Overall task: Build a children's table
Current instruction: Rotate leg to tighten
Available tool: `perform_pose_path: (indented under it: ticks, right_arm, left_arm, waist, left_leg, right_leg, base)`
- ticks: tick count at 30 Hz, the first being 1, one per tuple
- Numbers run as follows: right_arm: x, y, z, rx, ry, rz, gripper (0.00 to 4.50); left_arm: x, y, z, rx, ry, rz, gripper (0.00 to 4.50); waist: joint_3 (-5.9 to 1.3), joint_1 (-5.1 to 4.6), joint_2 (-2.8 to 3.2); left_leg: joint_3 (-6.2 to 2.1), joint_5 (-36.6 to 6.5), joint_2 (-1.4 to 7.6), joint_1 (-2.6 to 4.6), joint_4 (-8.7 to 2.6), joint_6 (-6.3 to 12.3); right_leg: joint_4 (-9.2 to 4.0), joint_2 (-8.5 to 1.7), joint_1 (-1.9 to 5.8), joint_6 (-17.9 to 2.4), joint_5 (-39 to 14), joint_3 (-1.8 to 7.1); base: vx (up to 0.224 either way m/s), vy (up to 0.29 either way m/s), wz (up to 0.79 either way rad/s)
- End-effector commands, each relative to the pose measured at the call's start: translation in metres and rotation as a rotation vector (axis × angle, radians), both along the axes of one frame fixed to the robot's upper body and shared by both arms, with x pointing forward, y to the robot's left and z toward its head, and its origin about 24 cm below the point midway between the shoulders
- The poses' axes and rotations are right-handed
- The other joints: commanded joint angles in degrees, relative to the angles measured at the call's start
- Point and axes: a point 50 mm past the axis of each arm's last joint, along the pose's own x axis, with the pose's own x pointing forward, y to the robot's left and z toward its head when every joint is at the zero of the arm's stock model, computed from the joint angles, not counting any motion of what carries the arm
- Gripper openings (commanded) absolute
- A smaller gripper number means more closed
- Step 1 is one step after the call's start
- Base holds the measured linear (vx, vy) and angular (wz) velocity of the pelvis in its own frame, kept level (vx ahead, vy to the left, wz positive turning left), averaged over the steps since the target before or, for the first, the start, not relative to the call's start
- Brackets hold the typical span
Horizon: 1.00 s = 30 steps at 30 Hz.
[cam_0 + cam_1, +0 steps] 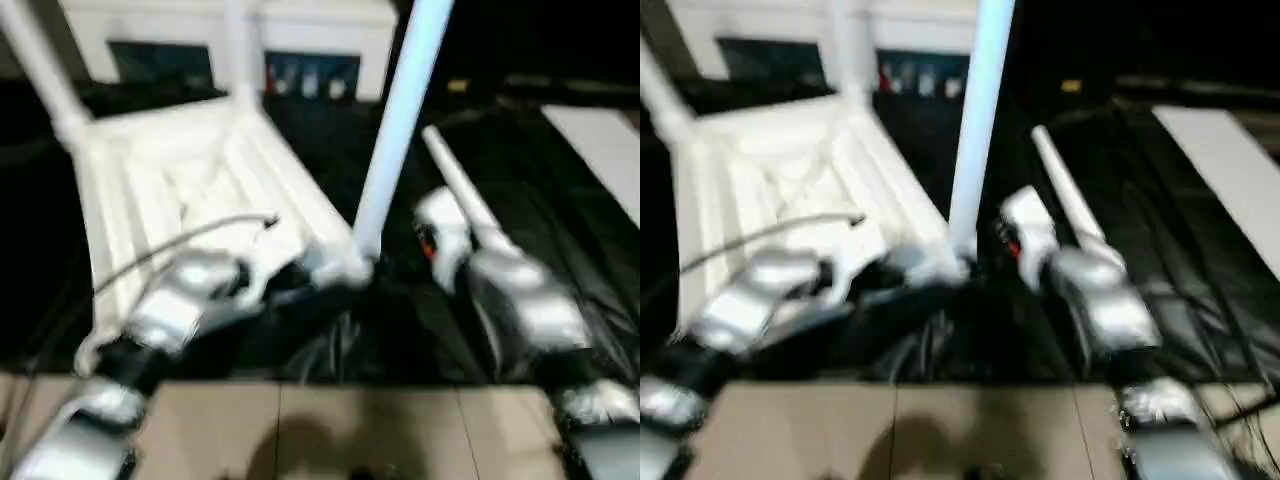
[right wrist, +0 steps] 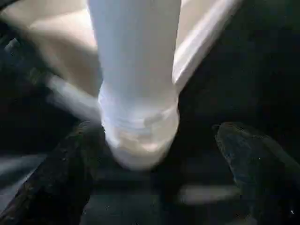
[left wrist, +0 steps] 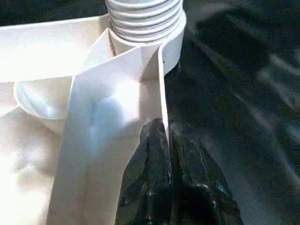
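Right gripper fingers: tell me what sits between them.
In the right wrist view, the base of a white leg stands between the open right gripper's black fingers, at the tabletop corner.

The tabletop (image 1: pixel 200 190) looked like smooth white plastic, ribbed underneath, faintly glossy. The leg (image 1: pixel 395 130) standing in its near corner socket was smooth white plastic, threaded at the base. Beneath the tabletop lay glossy, wrinkled black sheeting (image 1: pixel 560 200).
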Motion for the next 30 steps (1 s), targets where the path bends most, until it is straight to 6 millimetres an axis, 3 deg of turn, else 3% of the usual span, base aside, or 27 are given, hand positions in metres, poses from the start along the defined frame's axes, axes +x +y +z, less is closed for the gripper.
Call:
perform_pose_path:
  ticks: [1,8,14,15,23,30]
  right_arm:
    - [-0.007,0.002,0.005,-0.025,0.004,0.100,4.23]
    - [-0.013,0.009,0.002,-0.053,0.017,0.161,4.23]
    - [-0.006,0.018,0.000,-0.061,-0.001,0.142,4.23]
    - [-0.005,0.019,-0.001,-0.065,-0.002,0.145,3.97]
    - [0.003,0.024,-0.002,-0.020,0.003,0.122,3.45]
    - [0.003,0.024,-0.007,-0.011,0.021,0.125,2.80]
  left_arm:
    - [-0.012,-0.013,-0.003,0.000,0.040,-0.147,0.00]
    - [-0.013,-0.008,-0.003,0.041,0.016,-0.164,0.00]
    - [-0.012,-0.007,-0.002,0.054,0.003,-0.171,0.00]
    - [-0.012,-0.007,-0.002,0.055,0.003,-0.173,0.00]
    - [-0.012,-0.006,-0.002,0.058,0.002,-0.174,0.00]
    - [-0.013,-0.004,-0.004,0.061,0.004,-0.167,0.00]
  waist:
    - [-3.86,-0.16,0.72]
    - [-4.06,-0.01,0.63]
    - [-4.09,-0.03,0.54]
    - [-4.14,0.05,0.51]
    - [-4.27,0.09,0.37]
    - [-4.26,0.05,0.38]
  left_leg:
    - [0.59,-6.72,1.12,0.30,-3.95,4.73]
    - [0.57,-4.66,0.99,0.02,-3.78,4.68]
    - [0.43,-4.90,0.84,-0.24,-3.76,3.44]
    - [0.43,-4.69,0.81,-0.25,-3.73,3.32]
    - [0.38,-3.07,0.77,-0.42,-3.52,3.54]
    - [0.40,-3.64,0.77,-0.39,-3.47,3.68]
  right_leg:
    - [-3.28,-2.57,4.28,-13.46,-8.98,3.21]
    - [-2.72,-2.53,4.52,-14.05,-6.08,3.45]
    - [-3.05,-2.68,4.60,-12.12,-9.84,3.36]
    - [-3.00,-2.66,4.66,-12.17,-9.63,3.36]
    - [-2.25,-2.55,4.78,-13.16,-6.33,3.42]
    - [-2.34,-2.60,4.79,-13.16,-7.17,3.39]
  base:
    - [0.000,0.000,0.00]
    - [0.000,0.000,0.00]
    - [0.000,0.000,0.00]
    - [0.000,0.000,0.00]
    - [0.000,0.000,0.00]
    - [0.000,0.000,0.00]
